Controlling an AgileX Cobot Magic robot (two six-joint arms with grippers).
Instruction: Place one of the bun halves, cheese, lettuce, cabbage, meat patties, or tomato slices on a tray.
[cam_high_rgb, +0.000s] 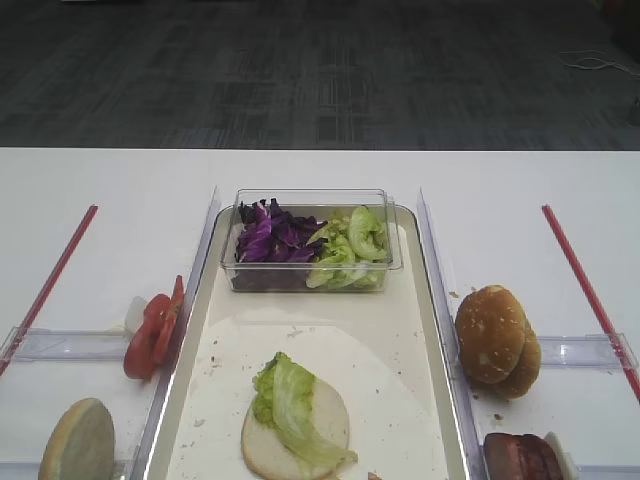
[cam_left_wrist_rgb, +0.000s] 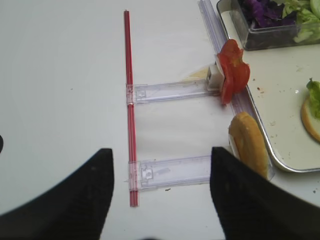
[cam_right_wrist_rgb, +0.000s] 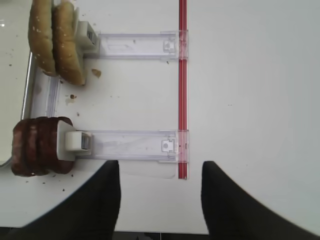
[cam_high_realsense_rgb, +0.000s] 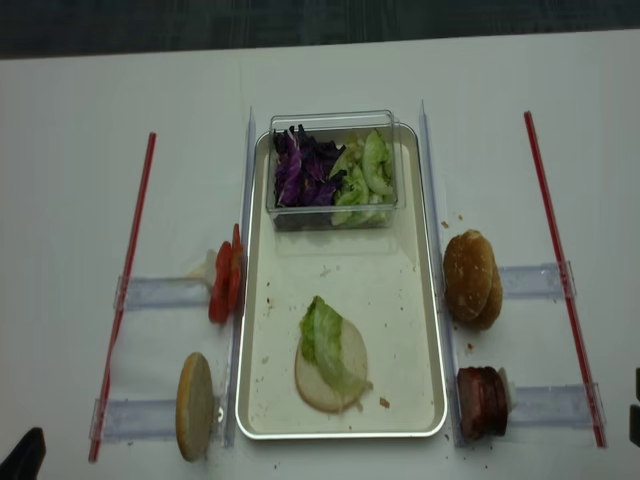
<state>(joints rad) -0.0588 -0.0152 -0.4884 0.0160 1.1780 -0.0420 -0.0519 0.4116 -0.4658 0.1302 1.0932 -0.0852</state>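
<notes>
Taking the tray (cam_high_realsense_rgb: 432, 300) as landmark: both arms are sitting almost wholly outside the overhead views. The right gripper (cam_right_wrist_rgb: 160, 200) is hovering with its fingers spread, gripping nothing, over bare table right of the tray; the left gripper (cam_left_wrist_rgb: 161, 195) is likewise gaping, left of it. On the tray's near floor a bun half (cam_high_realsense_rgb: 345, 368) is lying cut face up, and the lettuce (cam_high_realsense_rgb: 325, 340) across it is running lengthwise from far-left to near-right. The meat patties (cam_high_realsense_rgb: 480, 402) are standing on edge just beside the right rim; their count is unclear.
</notes>
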